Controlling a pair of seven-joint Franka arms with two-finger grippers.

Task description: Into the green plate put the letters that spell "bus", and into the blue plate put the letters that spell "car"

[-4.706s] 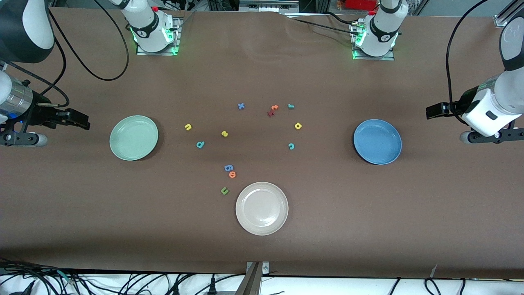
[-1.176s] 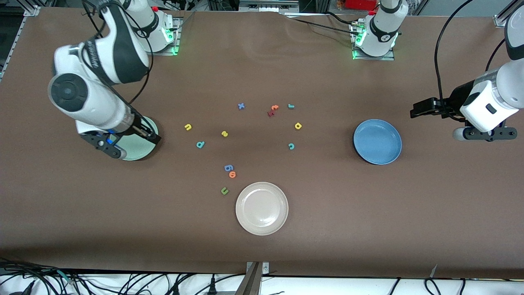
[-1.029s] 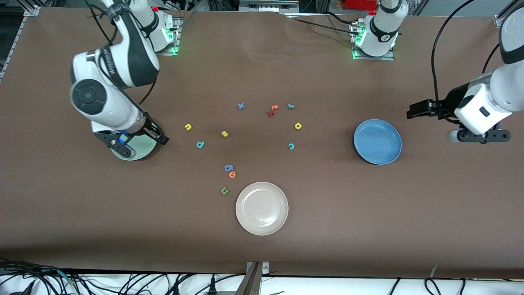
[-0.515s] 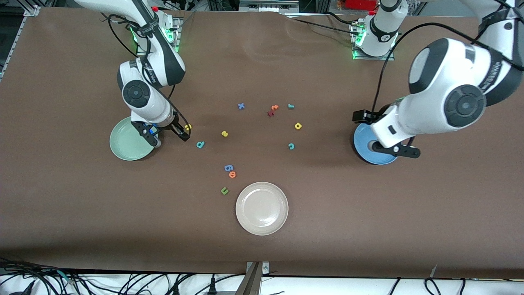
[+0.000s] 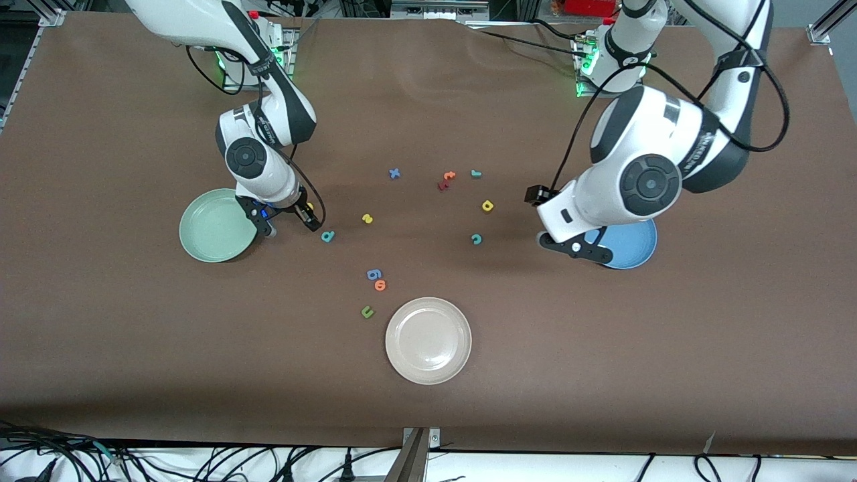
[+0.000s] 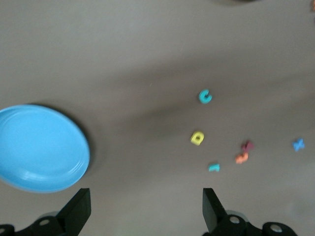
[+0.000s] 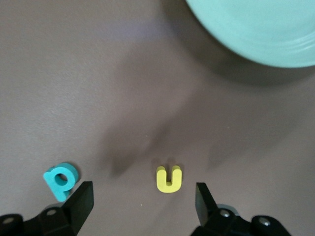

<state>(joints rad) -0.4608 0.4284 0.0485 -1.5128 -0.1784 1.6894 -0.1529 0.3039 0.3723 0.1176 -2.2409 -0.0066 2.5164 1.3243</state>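
My right gripper (image 7: 142, 204) is open, low over the table beside the green plate (image 5: 213, 231). The yellow u (image 7: 169, 178) lies between its fingers, nearer one of them and touching neither. In the front view the u (image 5: 309, 207) barely shows past that gripper (image 5: 286, 219). The teal p (image 5: 327, 235) lies just outside one finger, and the yellow s (image 5: 367, 218) a little farther toward the middle. My left gripper (image 5: 576, 249) hangs open and empty over the blue plate's (image 5: 636, 244) inner edge. The teal c (image 6: 204, 96), yellow a (image 6: 197, 138) and teal r (image 6: 213, 167) lie on the table ahead of it.
An orange (image 5: 449, 176) and a red letter (image 5: 442, 185) and a blue x (image 5: 394, 173) lie near the r. A beige plate (image 5: 428, 341) sits nearest the front camera, with a blue letter (image 5: 373, 274), an orange o (image 5: 380, 286) and a dark green u (image 5: 367, 312) beside it.
Both arms have swung in from the table's ends. My right gripper passed over the green plate and came down around the yellow u. My left gripper reached the blue plate's inner edge.
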